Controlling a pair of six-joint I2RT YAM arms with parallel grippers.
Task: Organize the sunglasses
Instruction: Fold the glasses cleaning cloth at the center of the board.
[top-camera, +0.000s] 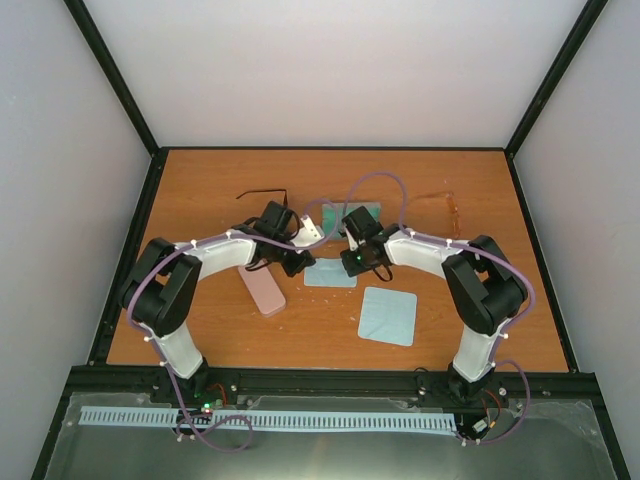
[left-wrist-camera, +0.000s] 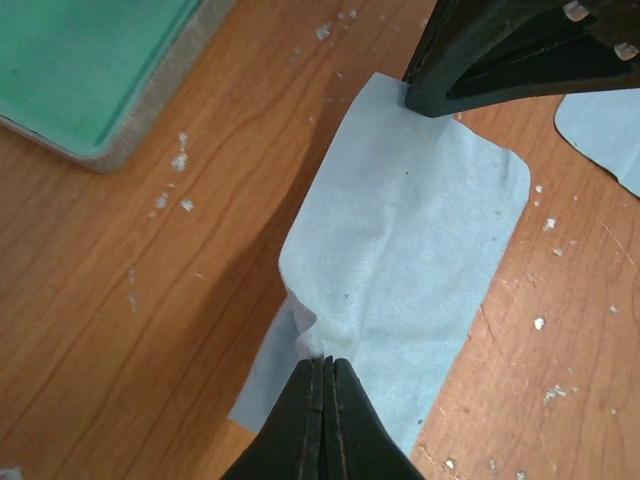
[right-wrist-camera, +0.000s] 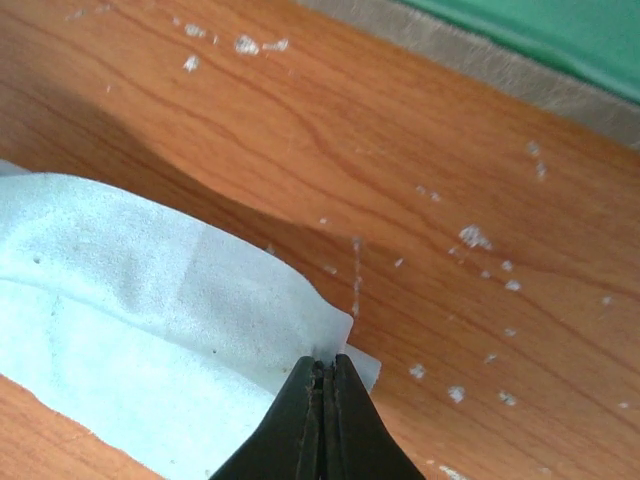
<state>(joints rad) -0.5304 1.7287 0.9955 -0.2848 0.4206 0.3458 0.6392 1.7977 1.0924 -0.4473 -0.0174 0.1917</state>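
- The left gripper (left-wrist-camera: 322, 368) is closed, pinching one end of a pale blue cloth (left-wrist-camera: 410, 230).
- The right gripper (right-wrist-camera: 325, 370) is closed on the opposite corner of that cloth.
- The cloth lies just on the arms' side of the green-lined case (top-camera: 352, 213).
- The black sunglasses (top-camera: 262, 194) lie left of the case, and the brown sunglasses (top-camera: 449, 207) lie right of it.
- A pink case (top-camera: 262, 290) and a second cloth (top-camera: 388, 315) lie nearer the arm bases.
- The table (top-camera: 470, 300) is orange wood-grain flecked with white, with a black frame (top-camera: 330, 380) and white walls (top-camera: 330, 70).

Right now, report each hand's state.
Left hand: closed, pinching the blue cloth.
Right hand: closed, pinching the same cloth's other end.
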